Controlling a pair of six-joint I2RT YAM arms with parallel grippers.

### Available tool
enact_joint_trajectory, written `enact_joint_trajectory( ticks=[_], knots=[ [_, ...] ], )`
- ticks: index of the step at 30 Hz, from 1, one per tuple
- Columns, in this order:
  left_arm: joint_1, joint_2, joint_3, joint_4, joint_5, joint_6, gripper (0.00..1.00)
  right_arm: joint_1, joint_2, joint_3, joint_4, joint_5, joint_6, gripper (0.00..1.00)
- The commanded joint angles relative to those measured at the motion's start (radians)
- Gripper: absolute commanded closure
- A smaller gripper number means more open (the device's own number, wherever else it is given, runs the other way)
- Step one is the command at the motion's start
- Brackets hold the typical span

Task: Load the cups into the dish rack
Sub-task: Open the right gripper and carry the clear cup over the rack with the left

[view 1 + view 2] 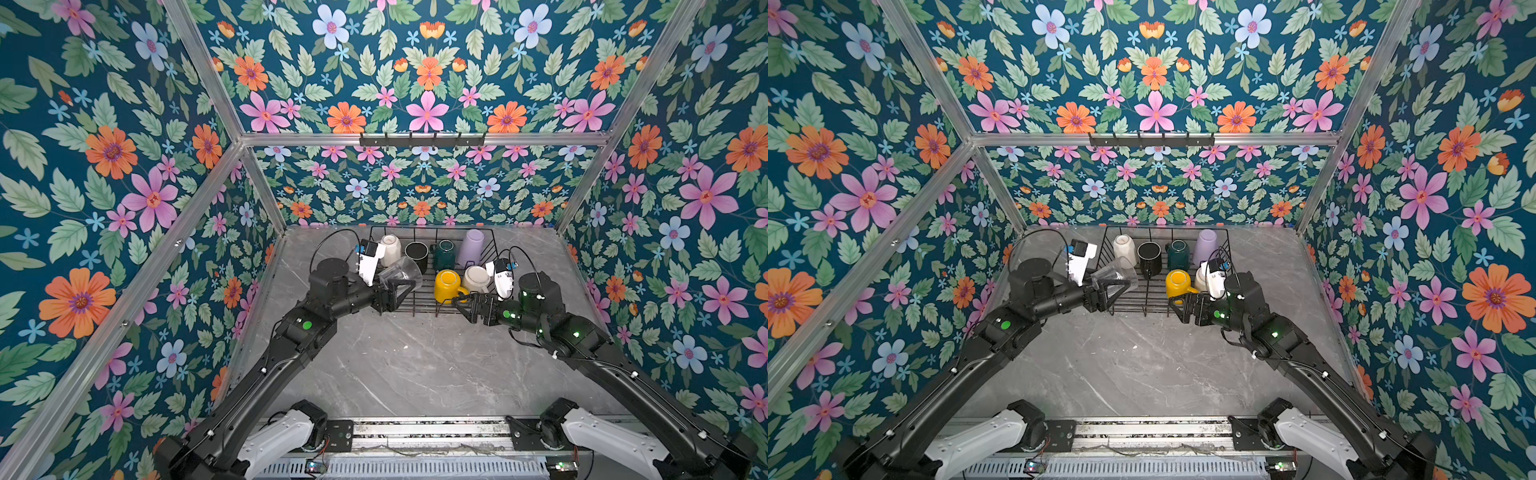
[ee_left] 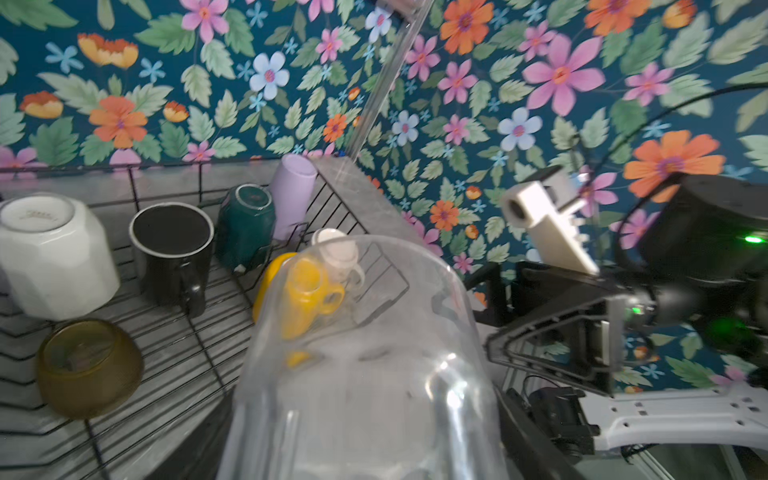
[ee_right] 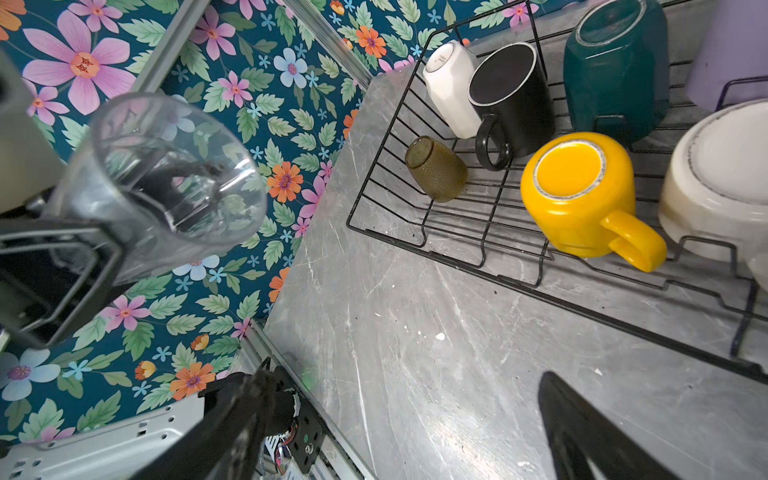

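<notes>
Clear tumbler (image 2: 365,374) clamped tilted in L gripper (image 1: 401,291), up by dish rack's (image 1: 419,306) near-left corner. R gripper (image 1: 465,303) spread wide, empty, just before yellow mug (image 1: 446,284) inside rack.

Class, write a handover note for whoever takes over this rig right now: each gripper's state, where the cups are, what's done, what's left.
Left gripper: shut on the clear tumbler, held tilted in the air by the dish rack, at its left end.
Right gripper: open, empty, at the rack's front edge beside the yellow mug.
In the rack: white mug, black mug, dark green mug, lilac tumbler, olive tumbler, yellow mug, cream mug.
Done: seven cups loaded.
Left: set the clear tumbler in the rack, release.
</notes>
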Motion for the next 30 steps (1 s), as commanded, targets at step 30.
enact_joint_trajectory(
  ticks=[30],
  knots=[
    [-0.176, 0.743, 0.696, -0.684, -0.528, 0.153, 1.0, -0.01, -0.064, -0.04, -0.035, 0.063, -0.053, 0.01]
  ],
)
